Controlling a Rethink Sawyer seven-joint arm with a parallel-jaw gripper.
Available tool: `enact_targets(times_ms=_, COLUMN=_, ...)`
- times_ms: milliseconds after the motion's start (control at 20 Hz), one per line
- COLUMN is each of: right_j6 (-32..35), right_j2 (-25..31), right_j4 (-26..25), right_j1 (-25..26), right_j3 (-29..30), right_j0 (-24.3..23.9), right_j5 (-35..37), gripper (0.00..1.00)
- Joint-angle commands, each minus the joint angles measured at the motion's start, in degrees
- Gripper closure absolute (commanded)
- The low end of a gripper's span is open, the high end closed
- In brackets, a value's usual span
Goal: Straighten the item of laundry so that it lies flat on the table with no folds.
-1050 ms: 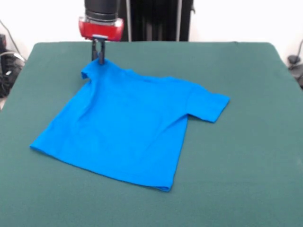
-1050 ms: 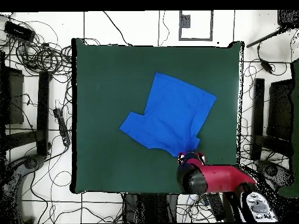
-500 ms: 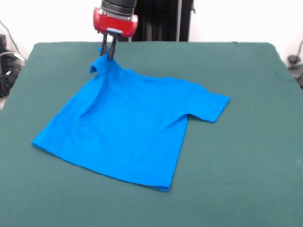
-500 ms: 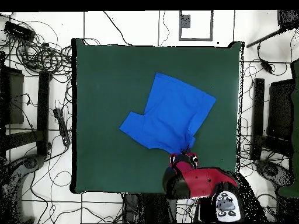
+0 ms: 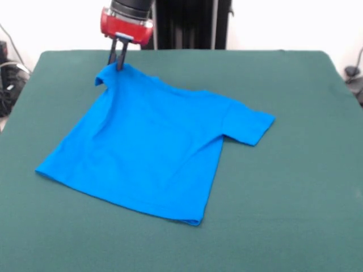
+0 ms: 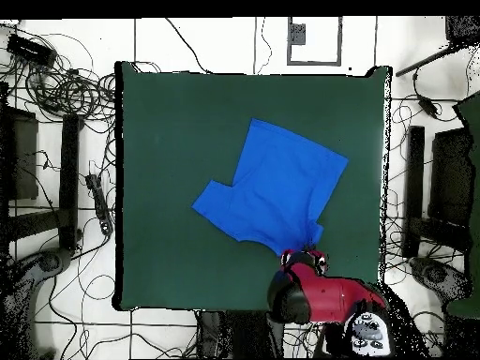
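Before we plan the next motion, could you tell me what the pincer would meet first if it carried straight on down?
The pincer points down, shut on the blue T-shirt corner; below that lies the green table, though the gap is unclear.

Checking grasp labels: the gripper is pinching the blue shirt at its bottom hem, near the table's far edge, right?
Not the hem. The front view shows the gripper shut on the blue shirt at a bunched sleeve corner, near the table's far edge; the hem lies at the opposite, near side.
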Motion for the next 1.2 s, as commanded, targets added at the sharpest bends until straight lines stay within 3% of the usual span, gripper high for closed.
enact_targets(times_ms=50, right_j6=10.0, right_j2=3.3, right_j4=4.3, right_j1=3.4, right_j3=-1.0, right_j0=1.4, right_j5=-1.7, gripper=1.0)
enact_targets(times_ms=350, right_j6=10.8, right_j2=5.1, right_j4=6.2, right_j1=2.1, right_j3=0.9, right_j0=4.2, right_j5=-0.7, gripper=1.0)
enact_targets(times_ms=900, right_j6=12.7, right_j2=3.4, right_j4=13.5, right_j1=4.8, right_j3=-0.1, right_j0=10.6, right_j5=-1.8, gripper=1.0)
enact_targets(times_ms=1200, right_j6=12.1, right_j2=3.4, right_j4=15.5, right_j1=4.7, right_j3=0.4, right_j0=11.3, right_j5=-2.0, gripper=1.0)
